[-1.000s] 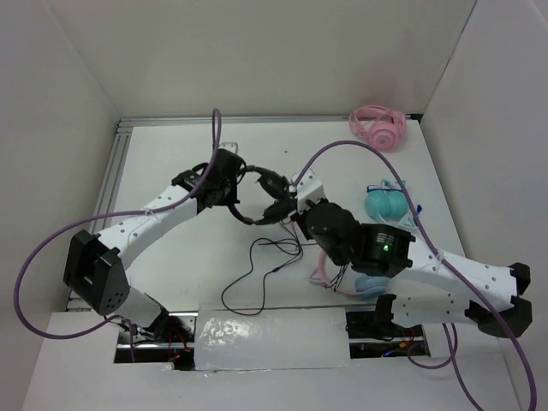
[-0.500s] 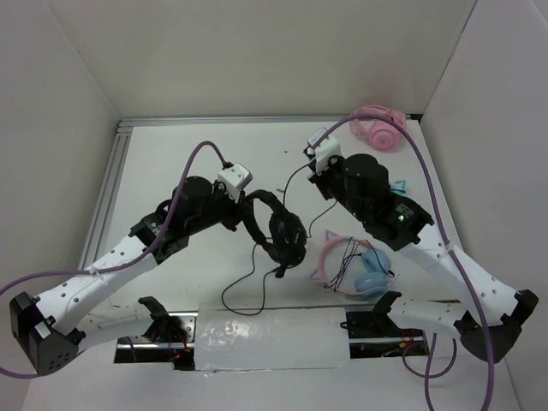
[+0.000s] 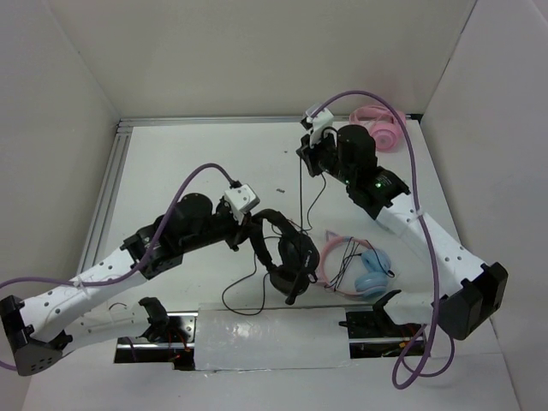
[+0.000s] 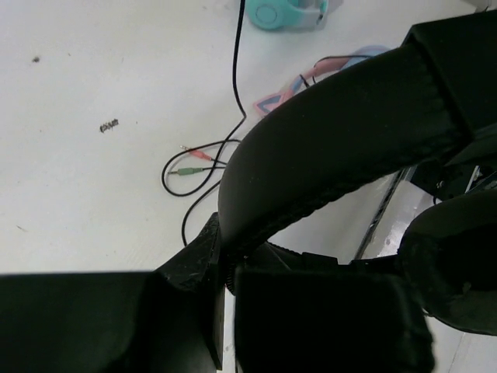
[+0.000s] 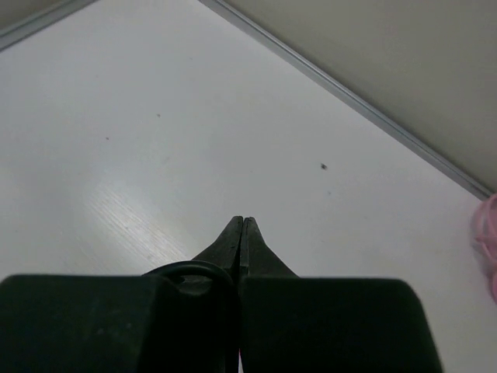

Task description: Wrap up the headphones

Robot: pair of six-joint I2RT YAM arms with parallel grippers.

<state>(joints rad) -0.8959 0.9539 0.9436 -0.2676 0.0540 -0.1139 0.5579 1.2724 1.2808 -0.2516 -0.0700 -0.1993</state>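
Top external view gives us the white desk, with both arms reaching over it. Our left pincer is clamped on the padded headband of the black over-ear headphones. They hang above the near middle of the desk, earcups toward the near edge. Just right of them lie the pink-and-blue cat-ear headphones. Our right pincer sits at the far side with its jaws pressed together, and the thin black cable appears pinched there, dropping back toward the earcups. We judge two risks. So thin a cable could slide out of the closed tips as we wind. Its slack could also snag the cat-ear pair and drag it along.
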